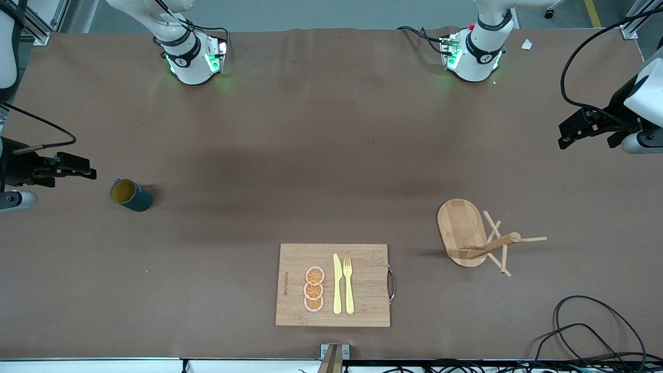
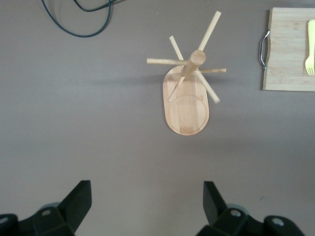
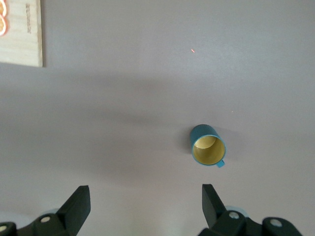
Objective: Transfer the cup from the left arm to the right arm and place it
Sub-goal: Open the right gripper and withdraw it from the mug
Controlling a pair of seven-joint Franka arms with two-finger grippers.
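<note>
**Teal cup standing alone, both grippers hanging apart**

Teal outside and mustard within, the cup is standing upright on the brown table, toward the right arm's end. The right gripper is hovering near it with jaws spread and holding nothing. A bamboo cutting board is carrying orange slices, a knife and a fork. A wooden mug tree is standing toward the left arm's end, where the left gripper is waiting, jaws spread.

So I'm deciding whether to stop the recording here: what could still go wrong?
The small dark teal mug stands upright on the brown table, apart from the open right gripper near it; a careless sweep could tip it. The open left gripper hangs above the wooden mug tree, whose pegs could snag a descent.
</note>
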